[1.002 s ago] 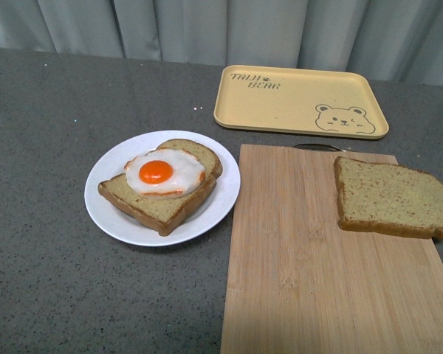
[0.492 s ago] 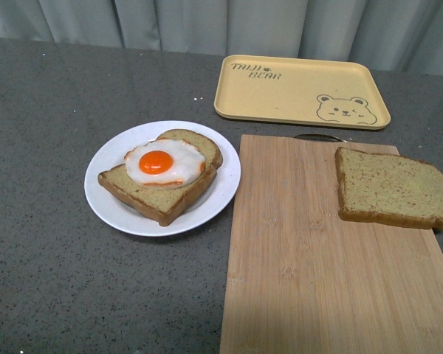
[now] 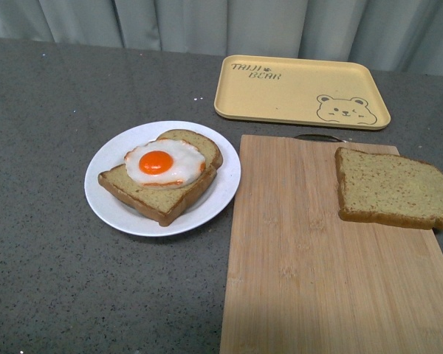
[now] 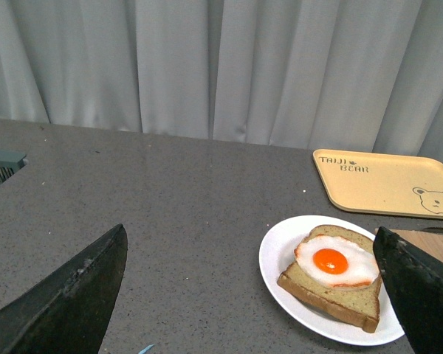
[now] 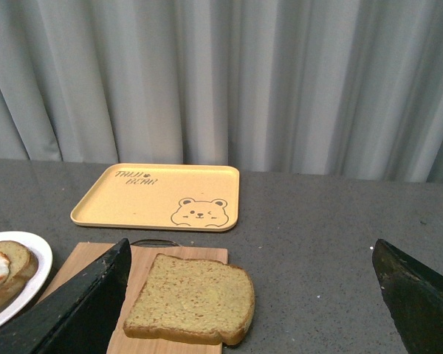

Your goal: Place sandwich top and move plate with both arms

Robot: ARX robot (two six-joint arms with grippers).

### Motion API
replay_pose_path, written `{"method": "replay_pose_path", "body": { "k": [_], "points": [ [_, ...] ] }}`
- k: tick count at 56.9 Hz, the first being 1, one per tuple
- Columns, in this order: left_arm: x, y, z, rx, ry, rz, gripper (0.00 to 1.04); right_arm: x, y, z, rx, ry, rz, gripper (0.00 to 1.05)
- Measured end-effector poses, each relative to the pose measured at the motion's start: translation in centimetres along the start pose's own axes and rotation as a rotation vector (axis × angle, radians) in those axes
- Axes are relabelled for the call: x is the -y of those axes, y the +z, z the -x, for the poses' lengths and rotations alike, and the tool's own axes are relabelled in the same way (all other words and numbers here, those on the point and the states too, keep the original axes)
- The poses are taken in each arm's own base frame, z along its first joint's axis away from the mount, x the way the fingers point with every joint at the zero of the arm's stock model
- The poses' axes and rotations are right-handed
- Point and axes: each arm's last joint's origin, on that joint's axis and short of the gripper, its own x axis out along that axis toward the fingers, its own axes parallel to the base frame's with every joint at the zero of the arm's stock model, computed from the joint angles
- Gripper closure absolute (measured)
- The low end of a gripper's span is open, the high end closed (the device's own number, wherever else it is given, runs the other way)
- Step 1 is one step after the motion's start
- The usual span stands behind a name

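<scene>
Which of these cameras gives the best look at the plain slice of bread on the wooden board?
The right wrist view: the sandwich top lies whole, well inside the frame, with its speckled face and crust both clear. The front view shows it too, but right against the picture's edge. The left wrist view misses it.

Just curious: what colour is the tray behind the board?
Pale yellow, with a bear face and lettering; the tray shows best in the front view.

Plate (image 5: 44, 264) cropped; board handle (image 3: 319, 137), perhaps, half-hidden.
</scene>
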Motion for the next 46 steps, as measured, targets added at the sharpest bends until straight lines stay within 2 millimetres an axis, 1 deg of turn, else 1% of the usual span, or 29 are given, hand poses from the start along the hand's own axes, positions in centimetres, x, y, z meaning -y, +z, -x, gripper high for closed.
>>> {"method": "replay_pose_path", "body": {
  "k": [46],
  "points": [
    [0.00,0.00,0.00,0.000,0.000,0.000,0.07,0.00,-0.01,0.00,0.000,0.000,0.000,0.09]
  ]
}}
